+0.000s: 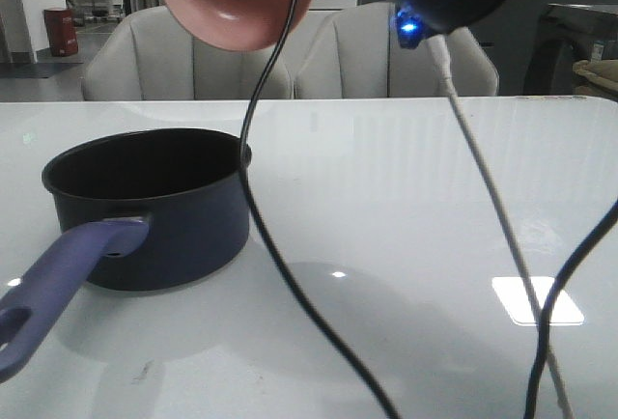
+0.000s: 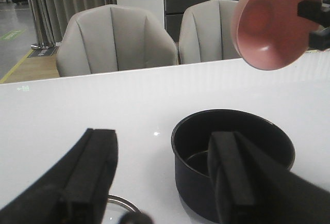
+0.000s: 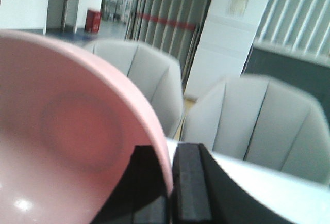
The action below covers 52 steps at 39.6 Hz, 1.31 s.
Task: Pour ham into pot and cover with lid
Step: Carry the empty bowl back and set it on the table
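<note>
Right gripper (image 3: 170, 182): I pinch the pink bowl (image 2: 270, 22) by its rim, tipped, seemingly empty.
Left gripper (image 2: 160, 177): mine gapes, holding nothing.
Pot (image 1: 154, 207): sits at bowl's 7 o'clock; I'd retire bowl, fetch lid (image 2: 121, 206).

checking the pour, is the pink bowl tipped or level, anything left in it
Tipped steeply on its side, held above the pot. The pink bowl looks empty inside; the right gripper pinches its rim.

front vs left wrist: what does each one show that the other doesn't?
Front only: the pot's lavender handle, and dangling cables crossing the table. Left wrist only: the left gripper, fingers apart with nothing between them; the bowl's inside, with no ham visible in it; a steel rim, probably the lid. Both: pot, tilted pink bowl held up by the right arm, white table, grey chairs.
</note>
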### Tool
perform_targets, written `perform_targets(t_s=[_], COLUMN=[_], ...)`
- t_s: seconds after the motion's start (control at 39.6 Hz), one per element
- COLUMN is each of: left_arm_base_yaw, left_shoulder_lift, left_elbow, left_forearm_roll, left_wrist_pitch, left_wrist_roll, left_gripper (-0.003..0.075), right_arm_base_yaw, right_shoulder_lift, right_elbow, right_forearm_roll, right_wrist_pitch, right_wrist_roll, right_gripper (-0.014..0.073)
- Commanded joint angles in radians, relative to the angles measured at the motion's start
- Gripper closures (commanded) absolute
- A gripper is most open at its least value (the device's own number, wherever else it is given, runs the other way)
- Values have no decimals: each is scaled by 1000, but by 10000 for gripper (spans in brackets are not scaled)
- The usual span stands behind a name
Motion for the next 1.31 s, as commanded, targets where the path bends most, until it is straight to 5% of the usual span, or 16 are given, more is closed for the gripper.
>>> perform_targets(t_s=[0.0,0.33,0.66,1.29], left_arm_base_yaw=[-8,-8,-8,-8], left_shoulder_lift=[4,4,4,4], left_elbow=[-29,-29,-29,-29], left_forearm_roll=[-3,-3,-3,-3], left_wrist_pitch=[-69,-71,-86,-86], left_wrist_roll=[-1,-1,-1,-1], left_gripper=[290,290,290,290], right_arm_base_yaw=[-57,-384,-641,-716], right_shoulder_lift=[-127,-299,-363,-250], right_elbow=[-22,-22,-22,-22], right_forearm_roll=[77,113,-32,-277], right_wrist_pitch=[159,863,1289,1731], right_wrist_roll=[4,-3,-3,199], right_gripper=[451,451,451,450])
